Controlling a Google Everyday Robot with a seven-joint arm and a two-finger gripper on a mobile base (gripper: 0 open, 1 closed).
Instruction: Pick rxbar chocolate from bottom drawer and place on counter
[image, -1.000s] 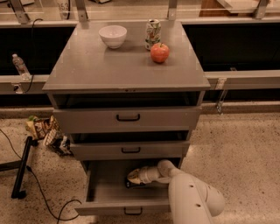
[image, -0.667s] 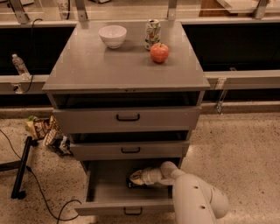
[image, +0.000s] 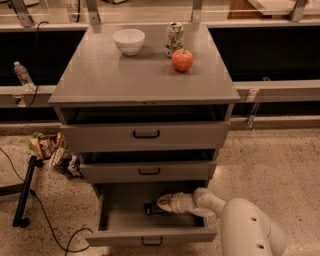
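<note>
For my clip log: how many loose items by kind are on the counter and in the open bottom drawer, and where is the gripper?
Bowls: 1, the white bowl on the counter
Cans: 1, the can on the counter
Fruit: 1, the apple on the counter
Bars: 1, the rxbar chocolate in the bottom drawer, with the gripper at it
Total: 4

A white bowl (image: 128, 41), a can (image: 174, 39) and a red apple (image: 182, 60) stand near each other, the apple just in front of the can and the bowl to their left. The top drawer (image: 145, 135) and middle drawer (image: 147, 171) each show a dark gap above the front. At the left, snack bags (image: 52, 152), a black stand (image: 24, 192) and a cable (image: 55, 235) lie on the speckled floor (image: 280, 165), and a water bottle (image: 23, 76) rests on a ledge (image: 15, 92).
</note>
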